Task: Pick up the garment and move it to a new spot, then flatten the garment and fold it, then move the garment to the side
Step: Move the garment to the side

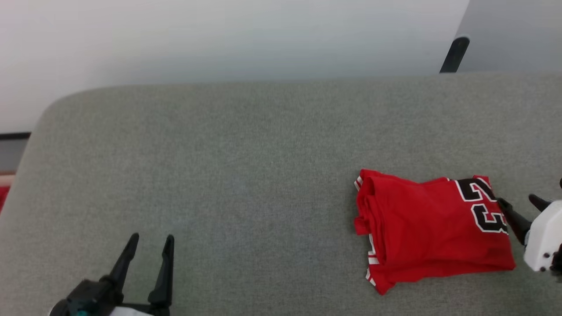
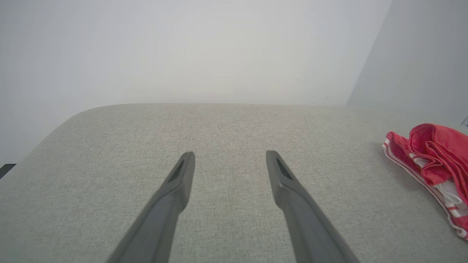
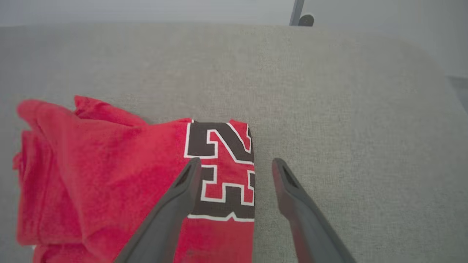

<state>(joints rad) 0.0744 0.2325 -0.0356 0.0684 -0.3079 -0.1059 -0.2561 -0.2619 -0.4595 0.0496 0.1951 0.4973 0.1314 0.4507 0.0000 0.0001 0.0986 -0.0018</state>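
Note:
The garment is a red shirt with a black number outlined in white, lying folded into a rough rectangle on the right of the grey surface. Its striped trim shows at the left edge. My right gripper stands open at the garment's right edge; in the right wrist view the right gripper has one finger over the number and the other over bare fabric surface, nothing between them. The garment spreads leftward there. My left gripper is open at the lower left, far from the garment, over bare surface.
A pale wall rises behind the surface's rounded far edge. A dark leg or post stands beyond the far right edge. A red scrap shows past the left edge. Wide bare room lies across the middle and left of the surface.

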